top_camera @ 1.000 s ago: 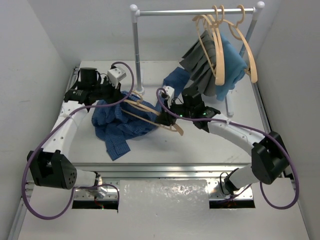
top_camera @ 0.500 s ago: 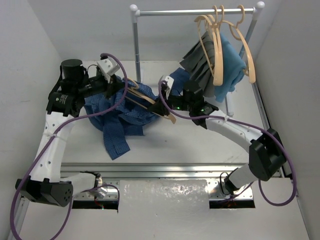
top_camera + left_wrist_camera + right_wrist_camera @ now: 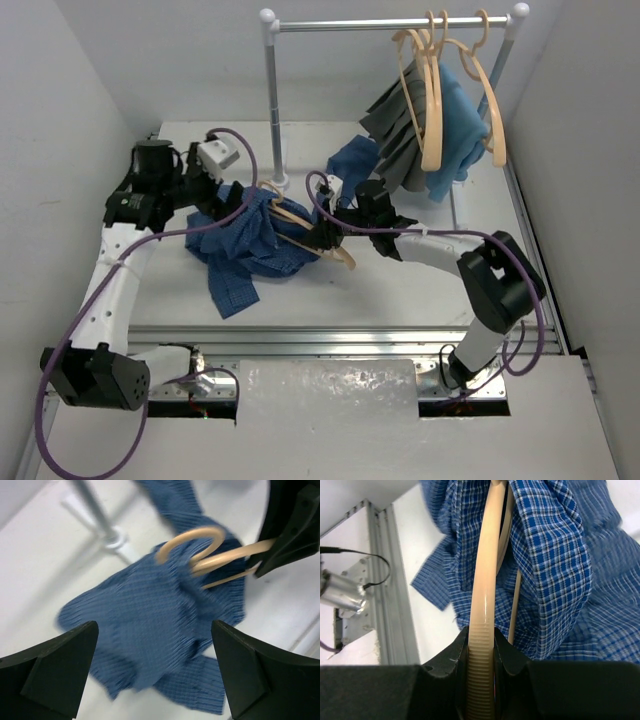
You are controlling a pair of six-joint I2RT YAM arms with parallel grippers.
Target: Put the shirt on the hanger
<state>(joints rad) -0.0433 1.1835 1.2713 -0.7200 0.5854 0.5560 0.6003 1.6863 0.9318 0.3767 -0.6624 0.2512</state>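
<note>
Top view: the shirt (image 3: 240,250) lies bunched on the table (image 3: 400,290), centre-left of frame, draped over the hanger (image 3: 295,218). The left gripper (image 3: 228,195) hovers at its upper left edge, the right gripper (image 3: 322,238) at its right side. Left wrist view: jaws spread wide and empty above the cloth, the hook (image 3: 192,540) poking out through the fabric. Right wrist view: fingers clenched on the hanger's bare arm. Verdict: partly threaded, that shoulder not yet covered, shirt not yet squared
</note>
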